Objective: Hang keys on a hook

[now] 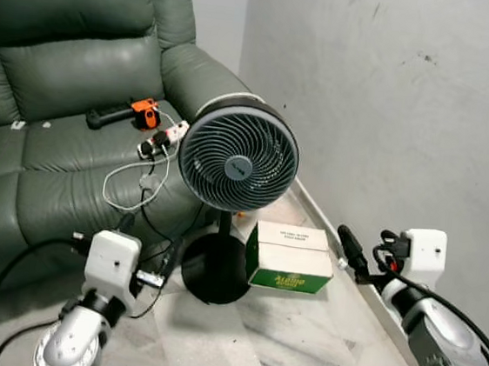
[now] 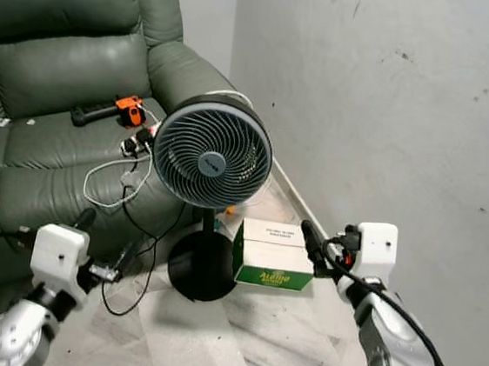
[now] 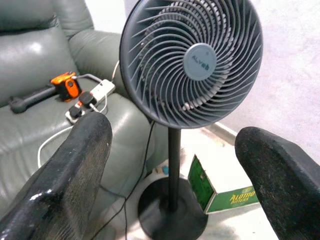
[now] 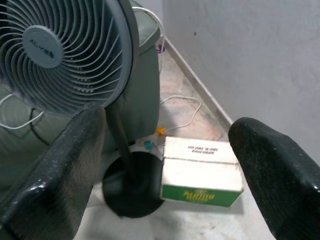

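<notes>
Two empty, spread-fingered arms, the left gripper [image 3: 170, 165] and right gripper [image 4: 165, 165], face a standing fan [image 1: 238, 158], a green sofa [image 1: 51, 110] and a box [image 1: 290, 258], with keys and hook unlocated, so searching apparently comes next.

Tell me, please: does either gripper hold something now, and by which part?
Nothing is held. The left gripper and the right gripper are both open and empty.

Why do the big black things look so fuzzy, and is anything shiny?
In the left wrist view the fingers sit very near the lens, so they blur while the fan stays sharp; one finger glints. The right wrist view does likewise. In the left eye view the sofa shows soft sheen.
</notes>
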`<state>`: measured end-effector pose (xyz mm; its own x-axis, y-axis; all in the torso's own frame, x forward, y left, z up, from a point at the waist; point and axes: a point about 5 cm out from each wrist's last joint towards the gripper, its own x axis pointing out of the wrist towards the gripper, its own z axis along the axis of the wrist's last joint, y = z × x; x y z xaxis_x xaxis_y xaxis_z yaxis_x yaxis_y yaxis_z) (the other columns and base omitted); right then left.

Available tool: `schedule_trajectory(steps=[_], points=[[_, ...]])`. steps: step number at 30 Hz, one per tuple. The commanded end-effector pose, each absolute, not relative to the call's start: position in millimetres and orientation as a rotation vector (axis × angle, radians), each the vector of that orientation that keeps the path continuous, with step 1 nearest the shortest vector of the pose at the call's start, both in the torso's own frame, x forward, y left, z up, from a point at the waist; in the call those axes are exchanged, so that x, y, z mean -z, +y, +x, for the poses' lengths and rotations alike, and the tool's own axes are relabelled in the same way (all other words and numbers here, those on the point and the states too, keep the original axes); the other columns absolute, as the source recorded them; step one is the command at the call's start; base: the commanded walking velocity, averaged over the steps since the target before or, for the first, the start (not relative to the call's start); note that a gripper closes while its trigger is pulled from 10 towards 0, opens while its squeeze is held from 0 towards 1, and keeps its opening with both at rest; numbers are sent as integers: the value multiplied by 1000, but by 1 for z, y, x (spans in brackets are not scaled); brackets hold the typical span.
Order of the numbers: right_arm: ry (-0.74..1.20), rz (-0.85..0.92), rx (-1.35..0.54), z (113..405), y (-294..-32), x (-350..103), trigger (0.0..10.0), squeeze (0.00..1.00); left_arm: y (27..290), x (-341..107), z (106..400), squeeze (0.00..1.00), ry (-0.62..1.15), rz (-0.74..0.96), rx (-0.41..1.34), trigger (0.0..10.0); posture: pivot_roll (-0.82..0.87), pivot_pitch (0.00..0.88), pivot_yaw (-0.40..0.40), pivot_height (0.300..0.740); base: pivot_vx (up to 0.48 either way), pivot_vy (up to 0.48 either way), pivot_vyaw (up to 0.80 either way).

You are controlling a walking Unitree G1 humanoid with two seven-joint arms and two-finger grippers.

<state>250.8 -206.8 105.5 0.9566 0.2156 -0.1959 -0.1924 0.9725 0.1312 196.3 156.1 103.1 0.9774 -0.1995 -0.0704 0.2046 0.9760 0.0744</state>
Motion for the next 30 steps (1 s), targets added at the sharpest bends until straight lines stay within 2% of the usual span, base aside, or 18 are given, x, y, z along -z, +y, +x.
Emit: schedule_trajectory(steps=[1,4,7,9,13,23,30], points=[[196,116,-202,248,-206,-111,10000,0,157,-106,194,0,64,92,188,10000,13,74,-38,740,0,0,0],[205,94,-173,237,-208,-109,10000,0,160,-103,190,0,84,104,196,10000,13,54,-25,740,0,0,0],[225,-14,-108,229,-222,-98,10000,0,167,-99,194,0,82,162,185,10000,7,46,-16,740,0,0,0],[217,72,-102,226,-226,-91,10000,0,171,-100,200,0,72,190,165,10000,2,46,-4,740,0,0,0],[193,22,-65,229,-229,-91,10000,0,174,-105,209,0,48,182,141,10000,-3,48,14,740,0,0,0],[130,115,-59,241,-206,-102,10000,0,172,-111,226,0,8,200,80,10000,2,55,16,740,0,0,0],[78,81,-107,243,-196,-117,10000,0,159,-111,222,0,3,156,183,10000,-15,69,20,740,0,0,0]])
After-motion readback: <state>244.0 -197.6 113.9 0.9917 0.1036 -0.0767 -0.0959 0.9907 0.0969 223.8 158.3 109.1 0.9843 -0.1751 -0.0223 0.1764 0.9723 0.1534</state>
